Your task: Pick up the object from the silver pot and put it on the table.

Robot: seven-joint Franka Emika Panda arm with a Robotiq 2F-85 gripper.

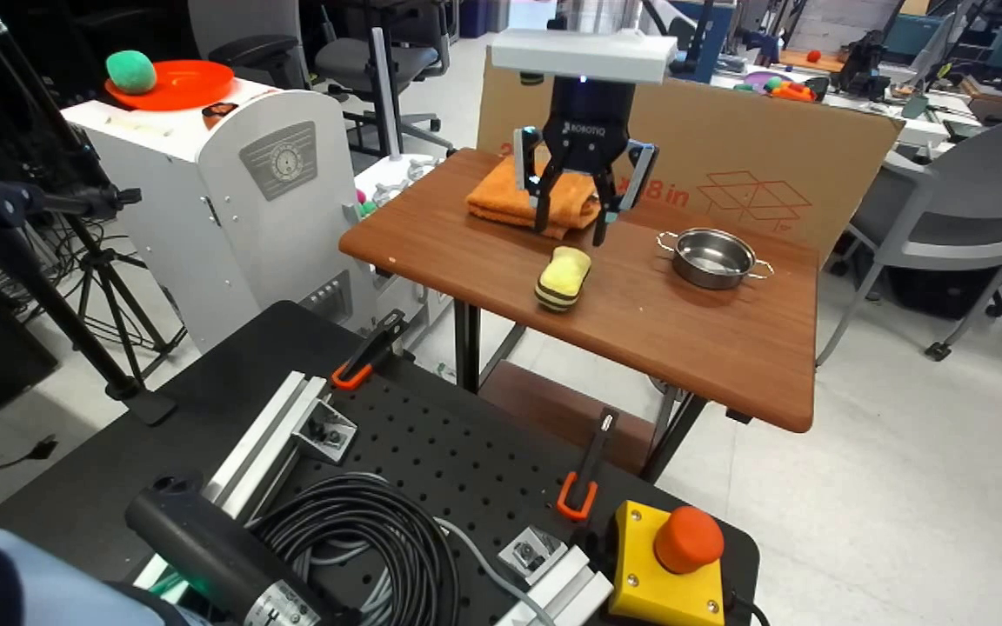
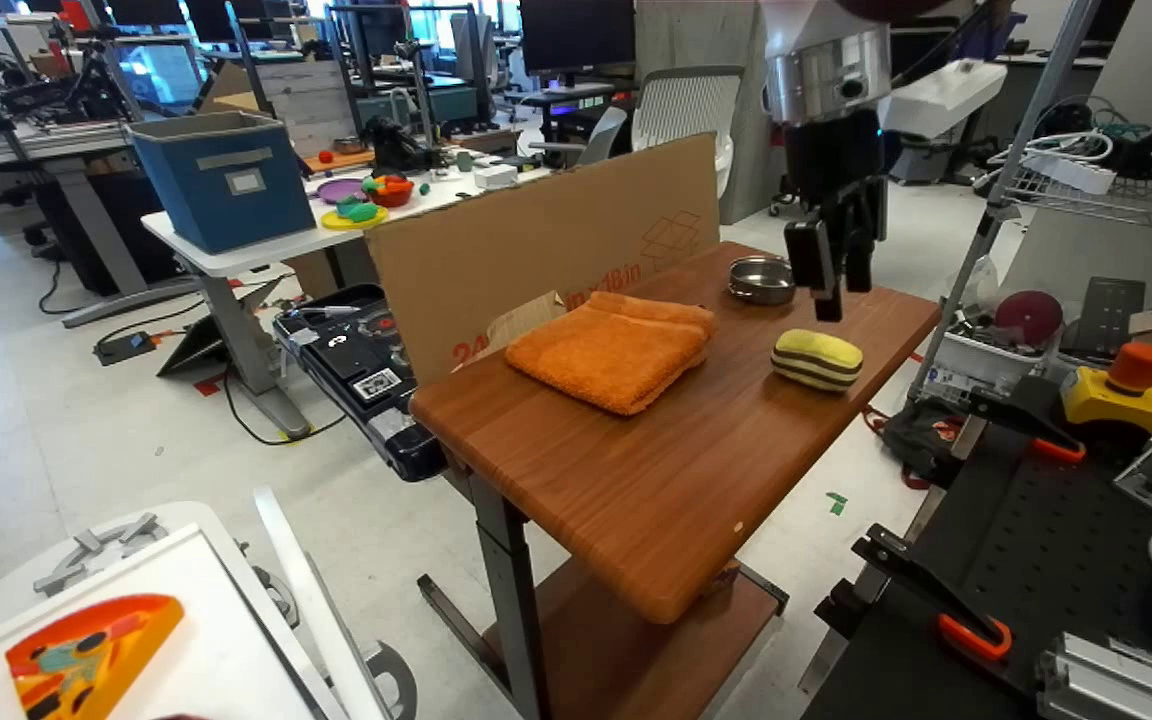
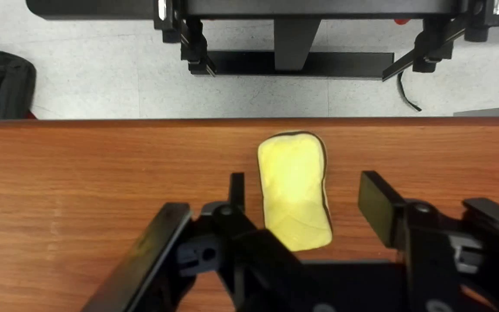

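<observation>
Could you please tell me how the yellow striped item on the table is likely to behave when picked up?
The yellow striped item looks padded, with rounded edges, so it will probably give when squeezed. Its oblong body lies flat on the table, so it seems unlikely to roll. The matt, fabric-like surface suggests it may not be slippery.

Yellow object (image 3: 293, 186) lies on table (image 3: 115, 173), claw (image 3: 303, 197) gaping.

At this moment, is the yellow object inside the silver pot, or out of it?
Out. Both exterior views show the yellow object lying on the table, apart from the silver pot.
</observation>
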